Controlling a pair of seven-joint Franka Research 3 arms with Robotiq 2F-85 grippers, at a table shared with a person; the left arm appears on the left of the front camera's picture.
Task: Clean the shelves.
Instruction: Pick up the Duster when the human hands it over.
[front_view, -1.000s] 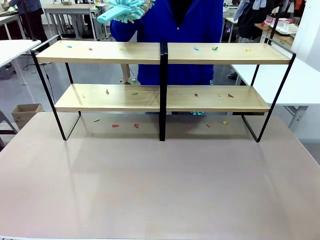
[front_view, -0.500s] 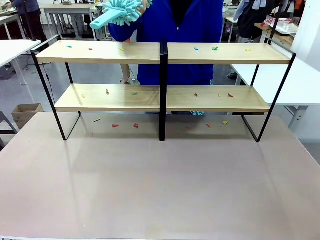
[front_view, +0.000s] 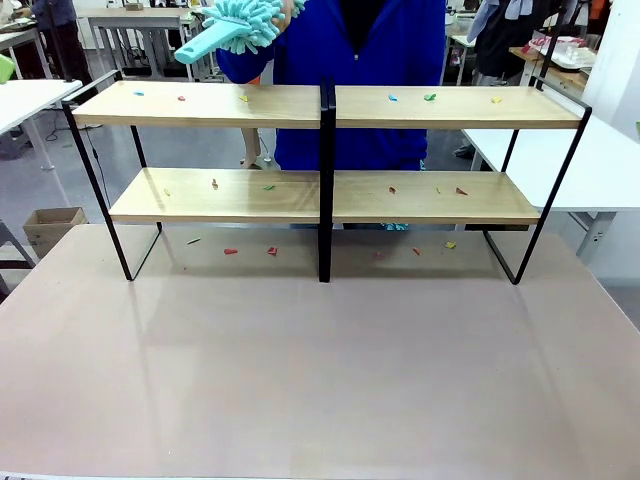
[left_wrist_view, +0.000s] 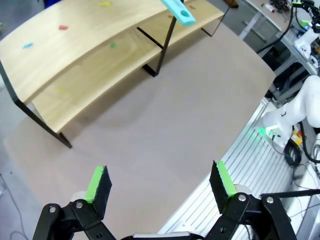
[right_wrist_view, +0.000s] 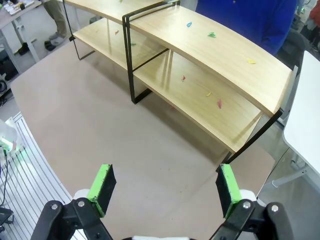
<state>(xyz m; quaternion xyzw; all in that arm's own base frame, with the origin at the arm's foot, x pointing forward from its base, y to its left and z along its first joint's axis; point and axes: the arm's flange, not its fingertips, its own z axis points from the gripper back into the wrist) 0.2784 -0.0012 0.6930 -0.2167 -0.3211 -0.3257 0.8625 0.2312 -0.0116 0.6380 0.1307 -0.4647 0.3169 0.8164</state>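
The shelves (front_view: 290, 103) stand at the far side of the surface (front_view: 320, 370), with little colored bits (front_view: 430, 97) on them. A person (front_view: 380, 70) holds a fluffy duster (front_view: 240, 20) above the top left board, maybe to hand it over. The left tool (left_wrist_view: 160, 175) and right tool (right_wrist_view: 165, 177) are wide open and empty, with the shelves far ahead of both.

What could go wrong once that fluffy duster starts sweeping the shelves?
1. The duster, held up over the left half, may flick the colored scraps onto the table, where more already lie.
2. A hard push could shift the shelves, which stand on a thin black frame.
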